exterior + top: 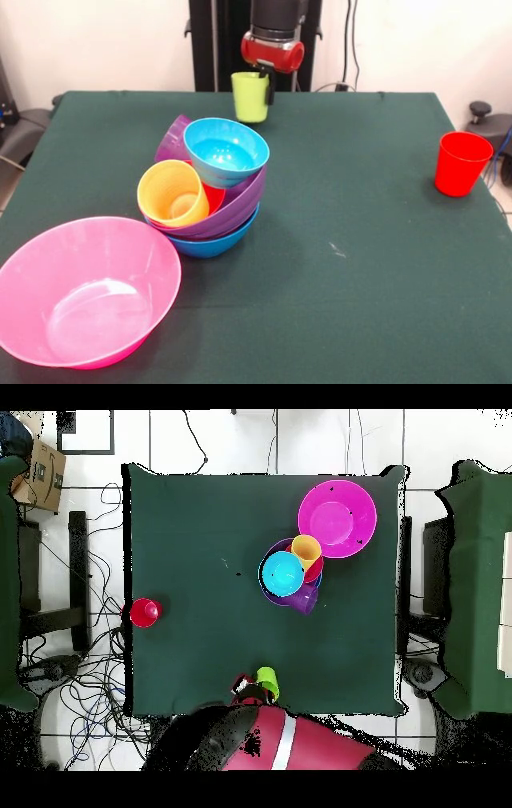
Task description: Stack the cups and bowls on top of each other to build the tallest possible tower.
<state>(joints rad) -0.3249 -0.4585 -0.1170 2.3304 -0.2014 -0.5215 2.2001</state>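
My gripper hangs at the table's far edge, shut on the rim of the lime green cup, which it holds upright just above the cloth. The cup also shows in the overhead view beside the gripper. The tower stands left of centre: the medium blue bowl is its base, then the large purple bowl, a small red bowl, a tilted yellow cup, the light blue bowl and the translucent purple cup behind. No orange bowl is visible.
The very large pink bowl sits upright at the near left corner, close to the tower. The red cup stands alone near the right edge of the green table. In the overhead view, the pink bowl touches the tower.
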